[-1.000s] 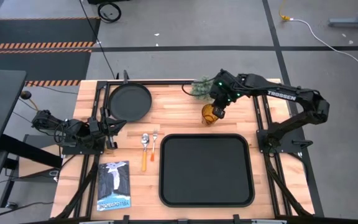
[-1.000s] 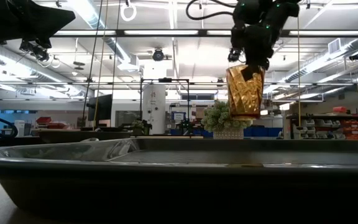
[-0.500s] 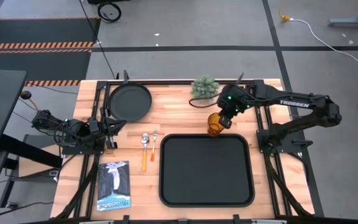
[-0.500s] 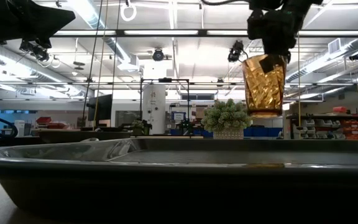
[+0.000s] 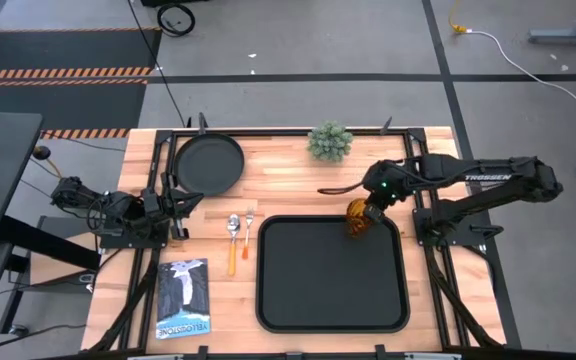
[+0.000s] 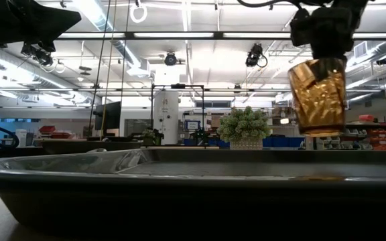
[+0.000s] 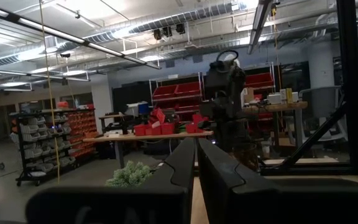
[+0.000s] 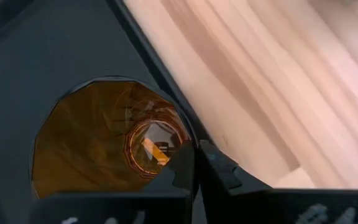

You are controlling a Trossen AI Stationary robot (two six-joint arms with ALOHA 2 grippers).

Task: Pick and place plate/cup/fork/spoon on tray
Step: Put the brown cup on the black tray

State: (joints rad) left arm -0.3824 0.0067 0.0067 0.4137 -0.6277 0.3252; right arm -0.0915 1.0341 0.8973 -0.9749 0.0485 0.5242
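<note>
Fingers of the right gripper [image 5: 360, 214] pinch the rim of the cup [image 5: 357, 219], one finger [image 8: 188, 167] inside the mouth and the other outside. Cup hangs upright, clear of the tray [image 5: 298, 290], over the tray's far right corner; in the low view daylight shows between the cup [image 6: 317, 97] base and the tray [image 6: 179, 177] surface. Right gripper [image 6: 322, 30] in that view is cut off by the upper frame edge.

Left gripper [image 5: 181, 207] rests at the left table edge, near the plate [image 5: 209, 164]; its fingers [image 7: 185, 165] lie close together with a thin gap, holding nothing. Much of the left wrist view is blocked by those dark fingers.

Plate sits at the far left of the table. Spoon [image 5: 232, 243] and fork [image 5: 247, 230] lie side by side between the plate and the tray, on bare wood; tines are small but can be made out. Small green plant [image 5: 329, 141] stands at the far edge; a booklet [image 5: 183, 297] lies left of the tray.
</note>
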